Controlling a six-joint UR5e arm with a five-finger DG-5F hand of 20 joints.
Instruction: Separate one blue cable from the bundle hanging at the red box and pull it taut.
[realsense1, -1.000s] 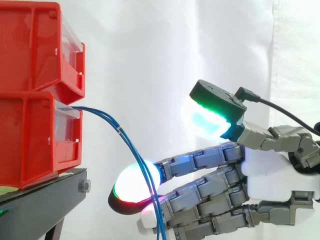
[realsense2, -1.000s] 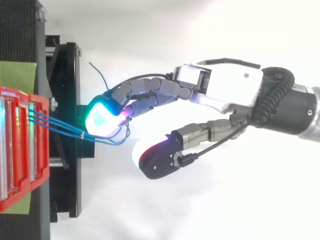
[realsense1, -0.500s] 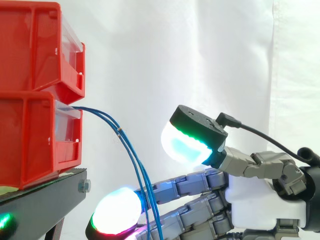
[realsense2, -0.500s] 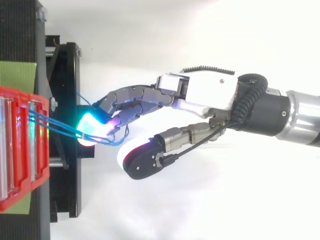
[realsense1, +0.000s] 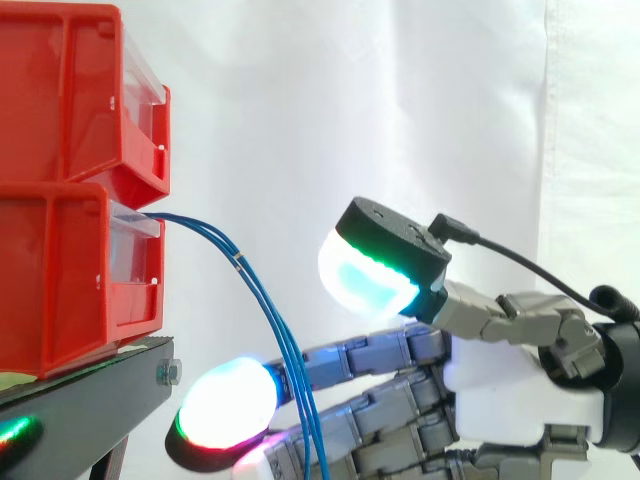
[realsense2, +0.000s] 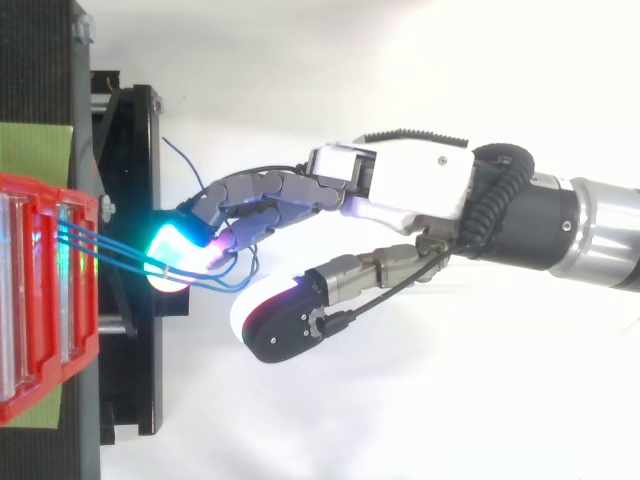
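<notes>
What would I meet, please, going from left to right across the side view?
red bins → blue cables hanging from the lower bin → the hand, taken at its palm

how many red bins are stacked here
2, stacked: upper red bin on the lower red bin, which the blue cables leave; others may hide past the left edge.

hand lower, nearer red bins, fingertips further past blue cables
</notes>
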